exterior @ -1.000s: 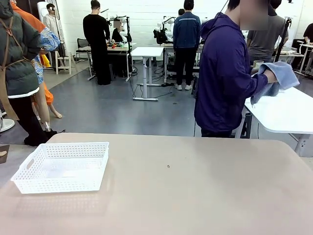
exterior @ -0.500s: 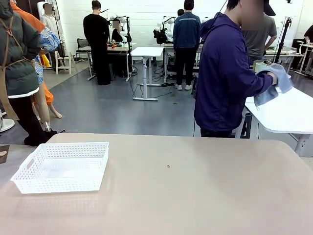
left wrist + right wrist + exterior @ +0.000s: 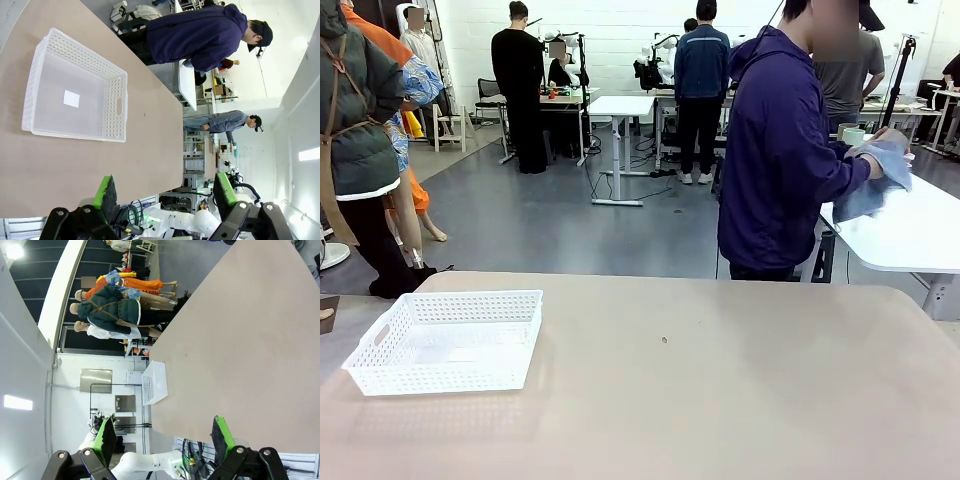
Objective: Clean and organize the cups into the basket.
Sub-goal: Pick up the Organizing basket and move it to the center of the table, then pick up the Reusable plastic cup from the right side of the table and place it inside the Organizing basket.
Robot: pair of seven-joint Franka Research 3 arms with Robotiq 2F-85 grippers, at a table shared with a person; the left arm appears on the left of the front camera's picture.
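The white lattice basket (image 3: 440,378) stands empty on the tan table (image 3: 720,400) at the front view's left; a white label lies on its floor. It also shows in the left wrist view as the basket (image 3: 116,105), ahead of my open left gripper (image 3: 165,192), and small and far off as the basket (image 3: 154,382) beyond my open right gripper (image 3: 165,440). Neither gripper holds anything. Beyond the table a person in a purple jacket (image 3: 775,150) rubs a blue cloth (image 3: 880,175) over something in the hands. A pale mint cup (image 3: 853,135) peeks out beside them.
A white side table (image 3: 910,235) stands at the far right, next to the person. A small dark speck (image 3: 664,340) lies mid-table. Other people and tables stand far back across the grey floor.
The person's hands and the blue cloth have shifted slightly from frame to frame. The basket has stayed put.
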